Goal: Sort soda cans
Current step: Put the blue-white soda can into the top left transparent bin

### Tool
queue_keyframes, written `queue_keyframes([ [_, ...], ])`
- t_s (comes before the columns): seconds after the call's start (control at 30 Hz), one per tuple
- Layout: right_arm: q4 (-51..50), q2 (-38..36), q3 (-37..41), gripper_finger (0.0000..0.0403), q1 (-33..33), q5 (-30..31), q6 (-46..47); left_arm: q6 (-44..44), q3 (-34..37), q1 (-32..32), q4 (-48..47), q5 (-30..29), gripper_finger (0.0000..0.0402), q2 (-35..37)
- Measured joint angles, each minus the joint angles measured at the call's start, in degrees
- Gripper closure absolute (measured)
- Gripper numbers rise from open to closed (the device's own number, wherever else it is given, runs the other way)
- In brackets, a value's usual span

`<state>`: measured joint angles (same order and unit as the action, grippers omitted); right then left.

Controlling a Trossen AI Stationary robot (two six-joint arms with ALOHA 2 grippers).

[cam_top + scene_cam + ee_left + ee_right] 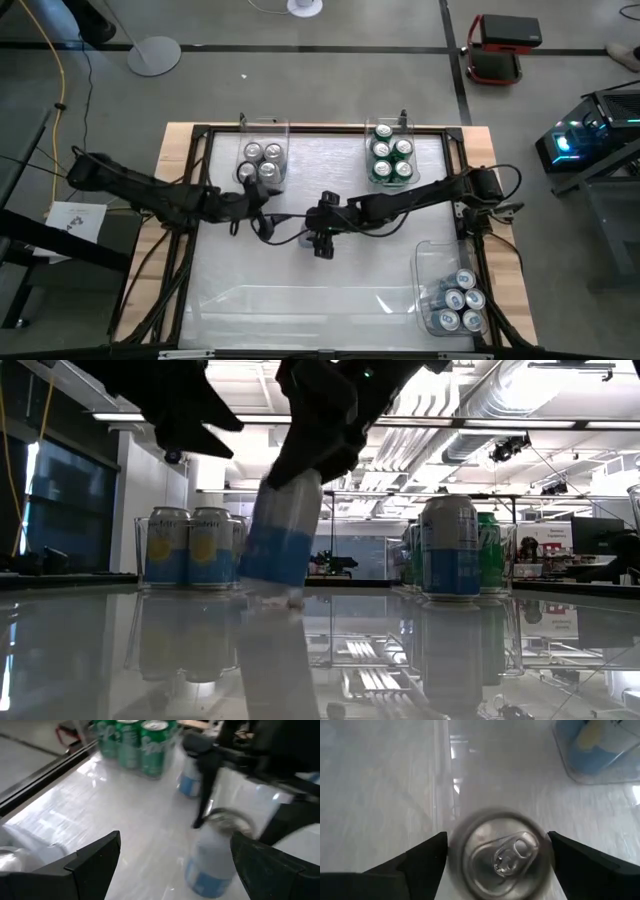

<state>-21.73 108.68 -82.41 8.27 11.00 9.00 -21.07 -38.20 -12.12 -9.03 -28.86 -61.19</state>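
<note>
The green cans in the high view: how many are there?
5 green cans show, all standing together in the clear bin at the table's far edge, right of centre. More could be hidden; I cannot tell.

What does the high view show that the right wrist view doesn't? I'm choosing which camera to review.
Only the high view: all three clear bins, one with green cans, one with blue-and-silver cans, one near the right edge, plus the left gripper open beside the table's middle. Only the right wrist view: the pull tab and lid of the can standing between the fingers of the right gripper. Both share that gripper, open around that single can at the table's middle.
</note>
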Motion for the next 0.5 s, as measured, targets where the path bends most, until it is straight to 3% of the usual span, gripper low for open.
queue_keyframes([
  [0.33,3.01,-0.29,-0.02,0.0075,0.0,0.86,-1.71,0.33,0.0,-8.18,3.82,-4.04,0.0049,-3.63],
  [0.5,-2.01,-4.55,-0.01,0.0074,1.61,9.33,-6.9,0.09,0.0,-13.47,8.6,-4.04,0.0049,-6.6],
])
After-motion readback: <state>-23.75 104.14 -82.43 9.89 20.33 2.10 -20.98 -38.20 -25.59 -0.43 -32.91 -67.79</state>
